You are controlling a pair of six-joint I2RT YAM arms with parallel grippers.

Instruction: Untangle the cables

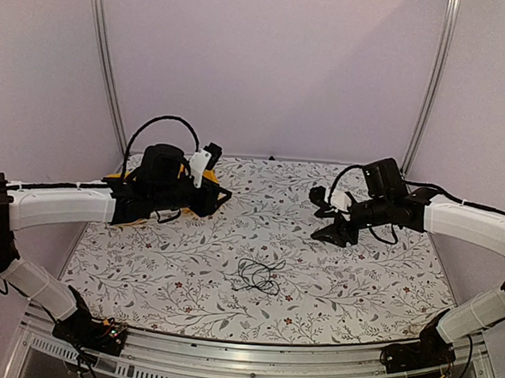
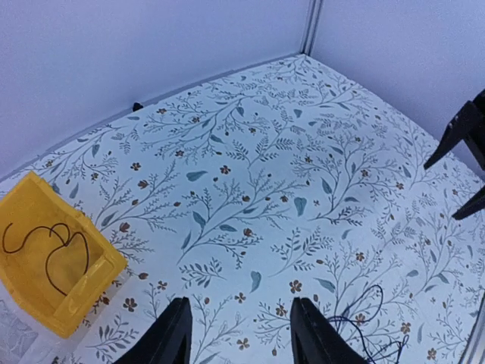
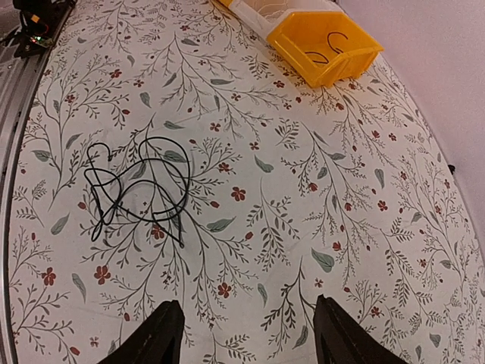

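The left jaws and right jaws stand released, empty; cables (image 1: 258,275) lie on the desk (image 1: 375,282) between them, touching neither.

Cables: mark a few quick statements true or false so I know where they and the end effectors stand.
1. A tangle lies on the table. True.
2. The left end effector grips a cable. False: it is open and empty.
3. The bin holds a cable. True.
4. The right end effector touches the tangle. False: it is open, apart from it.
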